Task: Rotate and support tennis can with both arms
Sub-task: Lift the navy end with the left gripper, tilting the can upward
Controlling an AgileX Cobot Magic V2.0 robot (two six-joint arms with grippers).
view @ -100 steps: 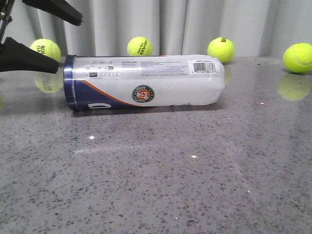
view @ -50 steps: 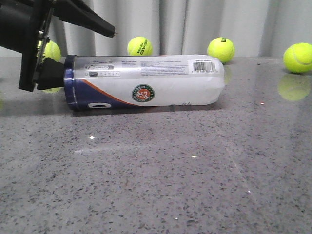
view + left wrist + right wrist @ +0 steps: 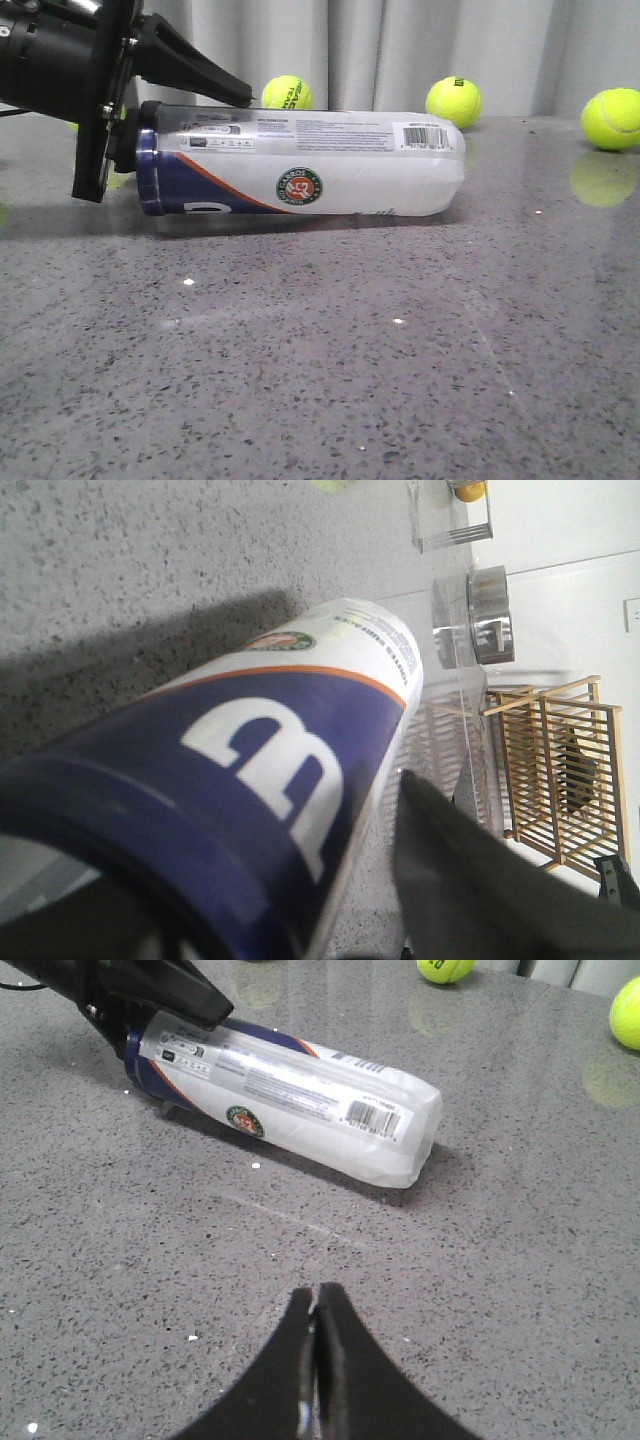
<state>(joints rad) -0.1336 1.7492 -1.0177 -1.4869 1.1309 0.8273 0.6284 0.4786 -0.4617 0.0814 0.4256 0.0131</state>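
1. Since half a second ago, the left gripper (image 3: 135, 105) has pushed further over the navy end of the tennis can (image 3: 300, 172), and that end has lifted slightly off the table (image 3: 320, 380).
2. Lying on its side across the grey speckled table, the can points its navy band toward the robot's left and its clear lobed base toward the right.
3. Half open, the left gripper's fingers straddle the navy end, one finger (image 3: 195, 72) running along the can's top; whether they press on it cannot be told.
4. Seen from the left wrist, the navy band fills the view beside a dark finger (image 3: 480, 880).
5. Well clear of the can, the right gripper (image 3: 315, 1360) hovers with its fingers pressed together, holding nothing.
6. Four tennis balls (image 3: 453, 102) sit at the table's far edge.
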